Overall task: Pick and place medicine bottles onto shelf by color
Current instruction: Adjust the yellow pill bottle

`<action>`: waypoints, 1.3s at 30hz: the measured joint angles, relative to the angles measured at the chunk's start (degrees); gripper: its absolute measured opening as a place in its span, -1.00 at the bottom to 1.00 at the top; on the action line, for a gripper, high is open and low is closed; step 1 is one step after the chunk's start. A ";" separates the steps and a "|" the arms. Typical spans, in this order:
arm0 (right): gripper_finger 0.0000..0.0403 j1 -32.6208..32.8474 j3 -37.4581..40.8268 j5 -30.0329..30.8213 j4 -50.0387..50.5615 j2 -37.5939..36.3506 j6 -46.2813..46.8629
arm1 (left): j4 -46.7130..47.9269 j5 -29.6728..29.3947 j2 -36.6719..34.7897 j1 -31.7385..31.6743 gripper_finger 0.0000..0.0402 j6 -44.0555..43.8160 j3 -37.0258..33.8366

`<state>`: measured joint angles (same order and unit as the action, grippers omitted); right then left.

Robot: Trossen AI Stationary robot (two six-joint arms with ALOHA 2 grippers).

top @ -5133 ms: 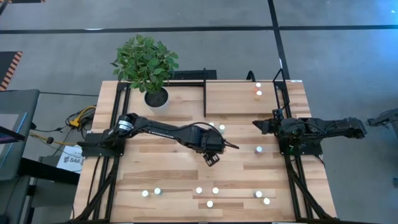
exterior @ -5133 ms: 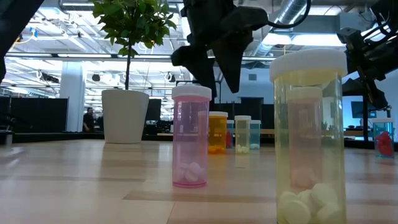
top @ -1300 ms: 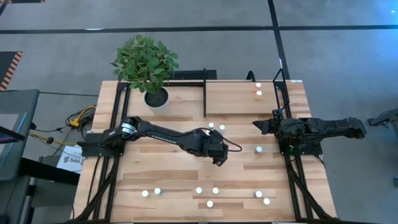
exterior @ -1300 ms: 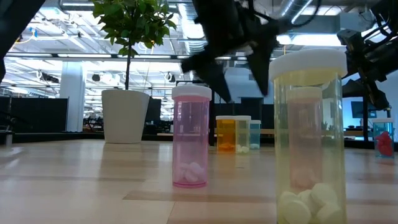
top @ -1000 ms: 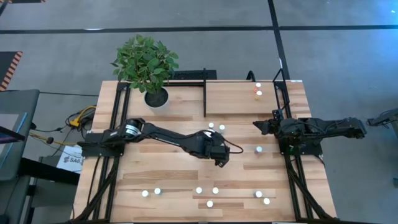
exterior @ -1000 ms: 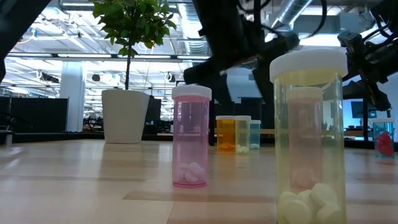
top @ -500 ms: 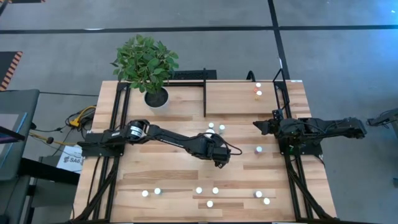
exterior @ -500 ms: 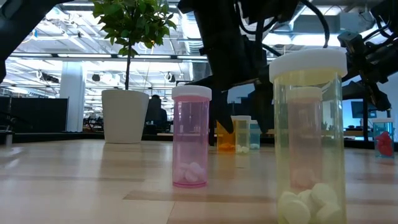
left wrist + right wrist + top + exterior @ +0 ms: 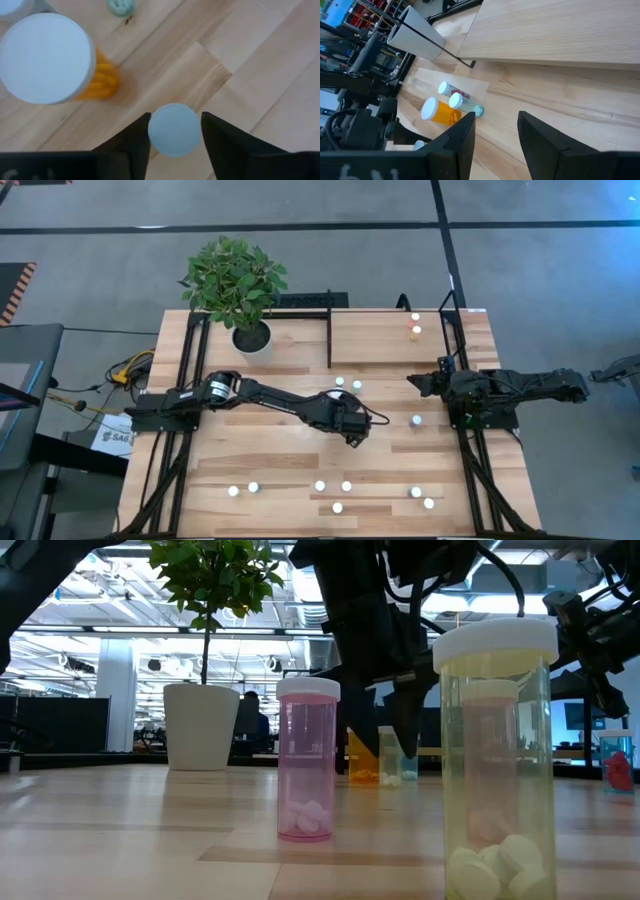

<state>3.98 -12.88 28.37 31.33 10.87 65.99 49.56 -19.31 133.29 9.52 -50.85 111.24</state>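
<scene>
My left gripper (image 9: 352, 427) reaches to the table's middle and is closing on a small white-capped medicine bottle (image 9: 174, 131). Just beyond it stand a larger orange bottle (image 9: 47, 57) and two small ones (image 9: 457, 101). The shelf (image 9: 385, 345), a light board in black bars at the far right, carries two bottles (image 9: 415, 323). My right gripper (image 9: 495, 135) waits open near the table's right edge, with nothing between its fingers. My left gripper has the small bottle's round white cap between its two fingers (image 9: 137, 137). The fingers come from above, slanting down. The bottle is upright under them, and its cap hides its body and foot.
Several more bottles stand in a row near the table's front edge (image 9: 338, 490), two of them close to the low camera: a pink one (image 9: 308, 760) and a yellowish one (image 9: 497, 760). One bottle (image 9: 415, 420) stands by the right arm. A potted plant (image 9: 240, 290) sits at the far left.
My left gripper has come down toward the table's middle, and its fingers are closing from part open onto the small bottle's cap. The bottles have kept their places.
</scene>
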 joint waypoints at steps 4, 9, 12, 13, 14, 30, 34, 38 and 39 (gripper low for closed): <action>-0.15 -0.01 0.00 -0.01 0.00 -0.01 -0.01 | -0.31 0.07 0.00 0.09 -0.37 0.02 0.00; -0.15 0.00 0.00 -0.01 0.00 -0.02 0.00 | -1.73 1.10 0.00 0.11 -0.52 0.04 0.00; -0.15 -0.01 0.00 0.00 -0.01 -0.02 0.00 | -3.06 1.13 0.00 0.10 -0.56 0.18 0.00; -0.15 0.01 0.00 -0.01 0.00 0.00 0.01 | -3.65 1.06 0.00 0.09 -0.56 0.51 0.00; -0.15 0.01 0.00 -0.01 0.00 -0.02 -0.01 | -4.13 1.05 0.00 0.08 -0.57 0.90 0.00; -0.15 -0.01 0.00 -0.01 -0.02 -0.02 0.01 | -6.48 1.51 0.00 -5.34 -0.57 3.17 0.00; -0.15 -0.01 0.00 -0.01 0.00 -0.02 0.01 | -6.45 1.56 0.00 -5.52 -0.58 2.69 0.00; -0.15 -0.01 0.00 -0.01 -0.02 -0.02 0.01 | -6.45 0.44 0.00 -5.57 -0.58 2.62 0.00; -0.15 0.01 0.00 -0.01 0.00 -0.02 0.01 | -6.45 0.46 0.00 -5.66 -0.58 2.62 0.00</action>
<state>3.99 -12.88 28.36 31.33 10.85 66.00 43.11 -18.85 133.29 3.86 -48.23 111.24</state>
